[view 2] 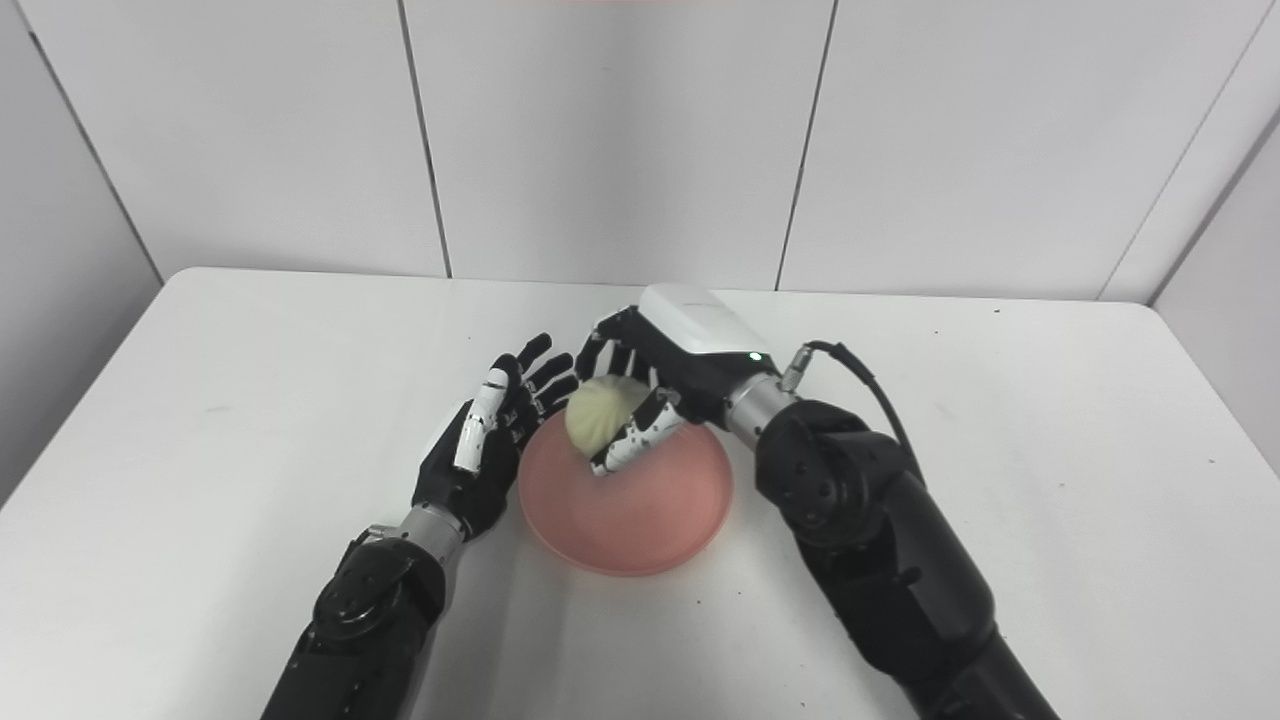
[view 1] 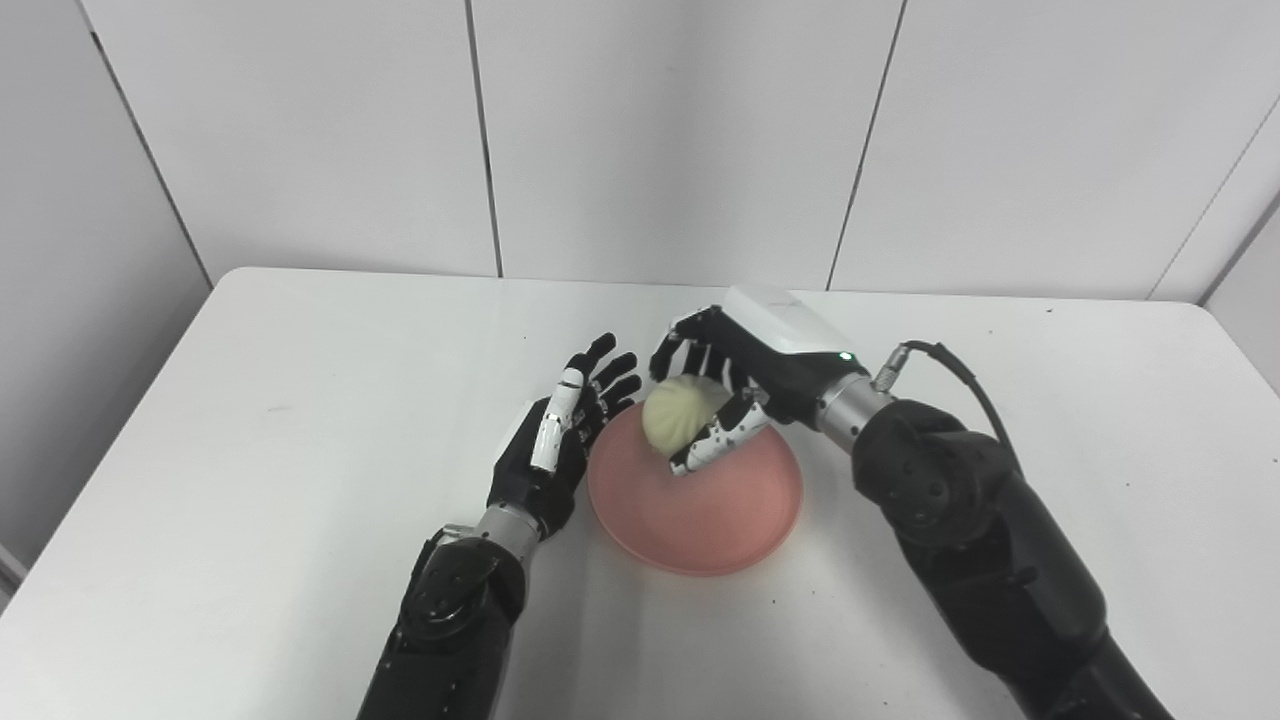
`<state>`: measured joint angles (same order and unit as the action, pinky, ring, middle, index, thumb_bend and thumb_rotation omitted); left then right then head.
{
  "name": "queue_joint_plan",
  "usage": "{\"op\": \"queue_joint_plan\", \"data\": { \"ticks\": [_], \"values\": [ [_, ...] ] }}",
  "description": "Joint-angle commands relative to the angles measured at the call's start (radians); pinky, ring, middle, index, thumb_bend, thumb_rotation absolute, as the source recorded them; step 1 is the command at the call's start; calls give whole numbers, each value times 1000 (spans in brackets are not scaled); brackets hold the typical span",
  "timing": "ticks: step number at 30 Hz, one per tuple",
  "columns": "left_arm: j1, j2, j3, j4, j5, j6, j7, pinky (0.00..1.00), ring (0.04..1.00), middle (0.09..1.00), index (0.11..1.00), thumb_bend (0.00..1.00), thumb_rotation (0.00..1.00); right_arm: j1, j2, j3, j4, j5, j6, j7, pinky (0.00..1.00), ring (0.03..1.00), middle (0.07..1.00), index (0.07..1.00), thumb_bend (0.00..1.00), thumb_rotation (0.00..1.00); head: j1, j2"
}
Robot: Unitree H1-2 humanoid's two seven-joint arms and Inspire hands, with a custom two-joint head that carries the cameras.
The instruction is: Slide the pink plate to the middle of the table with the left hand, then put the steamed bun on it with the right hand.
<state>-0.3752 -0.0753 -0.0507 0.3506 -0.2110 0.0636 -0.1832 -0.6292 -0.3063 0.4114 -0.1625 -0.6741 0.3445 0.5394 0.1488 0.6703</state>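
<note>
Steamed bun (view 1: 682, 410) over pink plate (view 1: 700, 500), within right hand (view 1: 745, 375) fingers (view 1: 715, 440) curled around it.

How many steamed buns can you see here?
1. The steamed bun is held in the right hand over the far edge of the pink plate. No others show.

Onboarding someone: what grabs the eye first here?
The right hand shut on the bun, over the far rim of the pink plate mid-table. Next, the left hand, open with fingers spread, just left of the plate.
</note>
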Motion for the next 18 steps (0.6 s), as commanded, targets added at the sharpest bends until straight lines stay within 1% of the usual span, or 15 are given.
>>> {"op": "queue_joint_plan", "data": {
  "ticks": [1,6,10,13,18],
  "values": [
    [50,3,-8,62,18,127,17,945,925,929,944,442,1000,-21,4,-1,11,6,-39,-18,292,373,411,533,517,0,3,2],
    [52,3,-6,54,17,133,20,949,916,925,940,431,1000,-14,9,16,37,-1,-43,-22,281,369,415,535,517,0,2,4],
    [53,5,-8,53,22,130,20,935,914,923,937,433,1000,-6,7,24,46,-8,-43,-24,261,348,406,531,517,0,-3,8],
    [54,6,-10,51,23,131,20,929,911,920,936,434,1000,-3,8,28,57,-13,-31,-18,255,344,403,530,516,0,-5,12],
    [59,7,-9,34,20,147,21,927,912,920,937,439,1000,-2,5,32,83,-17,-39,-25,267,362,410,530,517,0,-9,14]
  ]
}}
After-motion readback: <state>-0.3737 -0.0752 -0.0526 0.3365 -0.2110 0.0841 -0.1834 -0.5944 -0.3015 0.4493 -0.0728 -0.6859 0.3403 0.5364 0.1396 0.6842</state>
